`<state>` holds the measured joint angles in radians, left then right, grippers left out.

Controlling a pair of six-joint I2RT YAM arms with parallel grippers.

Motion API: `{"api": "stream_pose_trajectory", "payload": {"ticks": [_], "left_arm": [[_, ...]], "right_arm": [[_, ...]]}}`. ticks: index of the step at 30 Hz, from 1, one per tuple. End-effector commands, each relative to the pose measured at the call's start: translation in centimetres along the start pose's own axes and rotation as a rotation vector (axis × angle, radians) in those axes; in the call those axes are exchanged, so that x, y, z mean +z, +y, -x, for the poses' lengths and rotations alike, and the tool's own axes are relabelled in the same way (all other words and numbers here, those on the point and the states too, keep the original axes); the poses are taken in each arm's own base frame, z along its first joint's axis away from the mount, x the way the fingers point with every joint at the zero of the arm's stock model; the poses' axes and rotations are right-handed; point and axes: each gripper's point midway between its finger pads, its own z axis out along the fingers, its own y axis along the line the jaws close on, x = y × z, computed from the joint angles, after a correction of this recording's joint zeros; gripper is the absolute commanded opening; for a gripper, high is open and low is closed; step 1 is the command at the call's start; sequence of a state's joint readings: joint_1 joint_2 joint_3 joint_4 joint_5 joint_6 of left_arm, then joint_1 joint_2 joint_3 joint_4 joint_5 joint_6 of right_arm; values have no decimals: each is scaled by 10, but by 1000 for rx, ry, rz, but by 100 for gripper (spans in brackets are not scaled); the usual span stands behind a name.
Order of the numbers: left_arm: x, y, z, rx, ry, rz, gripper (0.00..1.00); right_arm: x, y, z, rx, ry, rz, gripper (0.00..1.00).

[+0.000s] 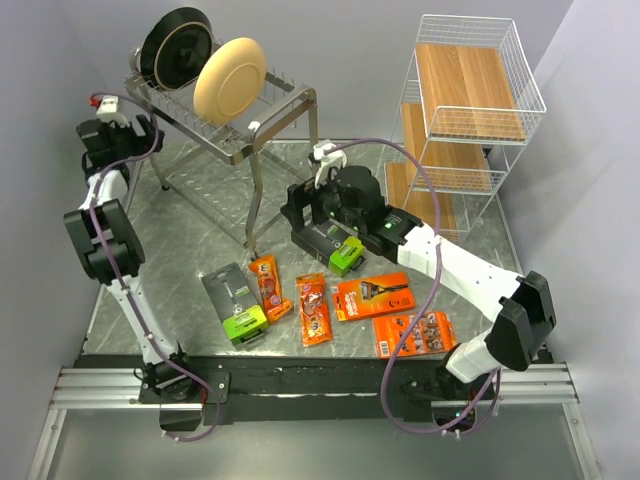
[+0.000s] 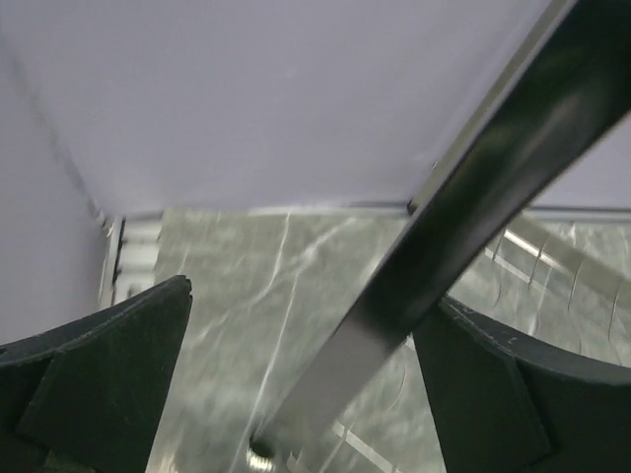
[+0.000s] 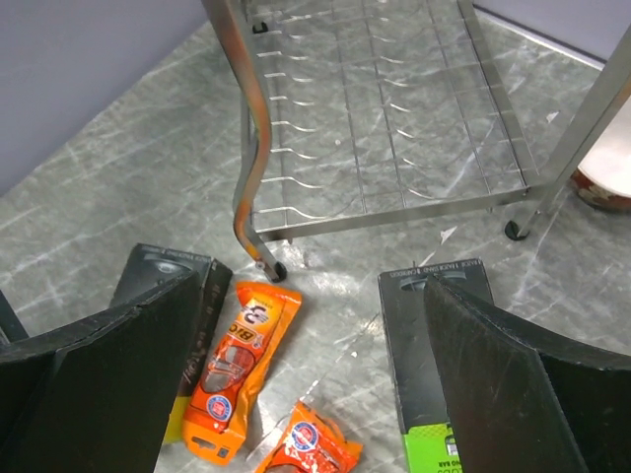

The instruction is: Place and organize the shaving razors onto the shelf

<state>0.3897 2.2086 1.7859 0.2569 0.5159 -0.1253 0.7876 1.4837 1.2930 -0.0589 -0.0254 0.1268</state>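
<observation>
Six razor packs lie on the table in front of the arms. One dark grey box with a lime-green end (image 1: 235,300) lies at the left, the other (image 1: 337,247) just below my right gripper (image 1: 303,215). Two narrow orange blister packs (image 1: 268,285) (image 1: 313,308) lie between them. Two flat orange cards (image 1: 373,295) (image 1: 413,333) lie to the right. The white wire shelf (image 1: 470,110) stands at the back right with bare boards. In the right wrist view my right gripper (image 3: 311,325) is open and empty, above a blister pack (image 3: 237,360), with a grey box (image 3: 426,345) partly behind its right finger. My left gripper (image 1: 140,135) is open.
A steel dish rack (image 1: 235,130) with a cream plate (image 1: 230,80) and a black plate stands at the back left. Its bar (image 2: 394,286) runs between my left gripper's fingers (image 2: 118,365) without being gripped. The rack's leg (image 3: 251,168) stands just beyond the packs.
</observation>
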Motion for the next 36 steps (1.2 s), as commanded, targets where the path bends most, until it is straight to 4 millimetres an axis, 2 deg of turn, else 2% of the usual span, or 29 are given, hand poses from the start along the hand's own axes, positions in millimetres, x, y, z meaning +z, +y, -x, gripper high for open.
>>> {"api": "stream_pose_trajectory", "payload": {"ticks": [1,2,3,5,6,7,8,9,10,11,12,13,14,17,19,22,25,28,29,31,33,34,35,36], "left_arm": [[22,-30,33,80,-83,-43,93],[23,-33,30,83,-73,-48,89],[23,-36,28,83,-65,-60,76],[20,-44,25,65,-50,-93,64],[18,-51,22,71,-40,-133,52],[16,-54,20,69,-31,-146,45],[13,-57,23,73,-33,-157,38],[10,-58,25,69,-31,-166,24],[7,-58,26,60,-29,-165,19],[1,-62,42,64,-58,-165,16],[-6,-59,37,26,-56,-152,10],[-13,-53,47,22,-89,-125,6],[-23,-55,77,43,-166,-110,1],[-37,-43,100,-33,-223,-81,1],[-44,-43,115,-88,-260,-83,1],[-51,-49,129,-119,-302,-94,1],[-65,-63,159,-124,-358,-123,1],[-76,-71,184,-125,-386,-136,1],[-80,-71,191,-138,-392,-128,1],[-98,-71,203,-146,-401,-105,1],[-106,-64,195,-162,-373,-52,1],[-121,-69,202,-156,-378,-34,1],[-124,-63,186,-163,-349,0,1],[-132,-57,186,-162,-353,40,1]], "right_arm": [[4,5,38,29,-103,0,100],[5,6,37,44,-101,-1,100],[11,6,34,54,-92,-3,100],[16,6,32,80,-85,-3,100],[22,8,38,87,-106,2,100],[26,8,37,93,-101,1,100],[29,8,37,100,-97,1,100],[34,4,35,100,-92,-19,100],[35,4,35,97,-92,-21,100],[37,2,36,94,-94,-29,100],[37,1,36,93,-96,-31,100],[37,0,35,89,-95,-35,100],[37,-1,32,85,-90,-36,100],[39,-3,18,88,-67,-45,100],[40,-6,11,91,-60,-56,100],[45,-14,3,88,-58,-93,100],[59,-22,-9,65,-33,-126,100],[70,-23,-9,44,-33,-126,100],[72,-21,-3,42,-47,-121,100],[78,-21,-3,44,-48,-119,100],[83,-21,7,45,-67,-120,100],[90,-21,9,45,-70,-129,100],[92,-26,9,43,-69,-157,100],[96,-29,10,44,-70,-172,100]]}}
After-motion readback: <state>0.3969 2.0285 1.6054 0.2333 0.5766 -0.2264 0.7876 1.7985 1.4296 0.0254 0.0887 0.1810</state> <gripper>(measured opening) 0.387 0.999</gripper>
